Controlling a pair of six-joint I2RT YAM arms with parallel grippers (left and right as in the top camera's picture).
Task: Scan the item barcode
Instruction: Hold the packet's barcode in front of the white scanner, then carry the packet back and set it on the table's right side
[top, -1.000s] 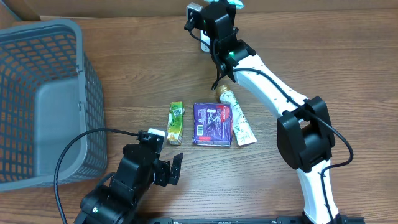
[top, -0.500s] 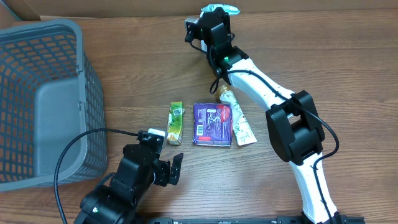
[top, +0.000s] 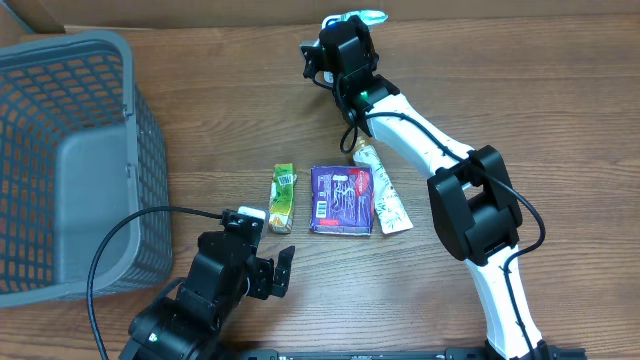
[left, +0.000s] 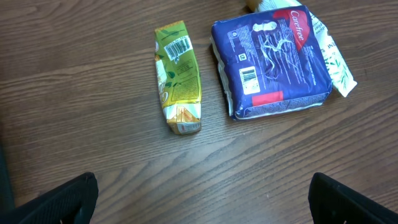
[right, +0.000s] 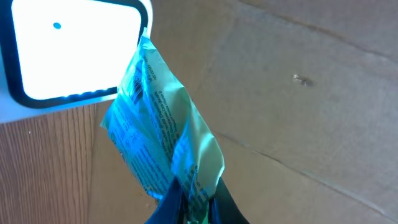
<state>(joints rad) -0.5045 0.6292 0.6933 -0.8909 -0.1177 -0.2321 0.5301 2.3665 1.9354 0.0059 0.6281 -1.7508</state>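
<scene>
The right gripper (right: 189, 200) pinches a crinkled teal plastic packet (right: 165, 124) by its lower end, held just beside the glowing white scanner panel (right: 68, 50). The left gripper (left: 202, 202) hovers over the brown wooden table (left: 93, 124), jaws spread wide.

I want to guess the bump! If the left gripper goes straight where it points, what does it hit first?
Probably the green packet lying just ahead of the open left gripper, though it might touch the wooden table first; depth is unclear.

Teal pkt (right: 163, 130) by lit scanner (right: 71, 50)
</scene>
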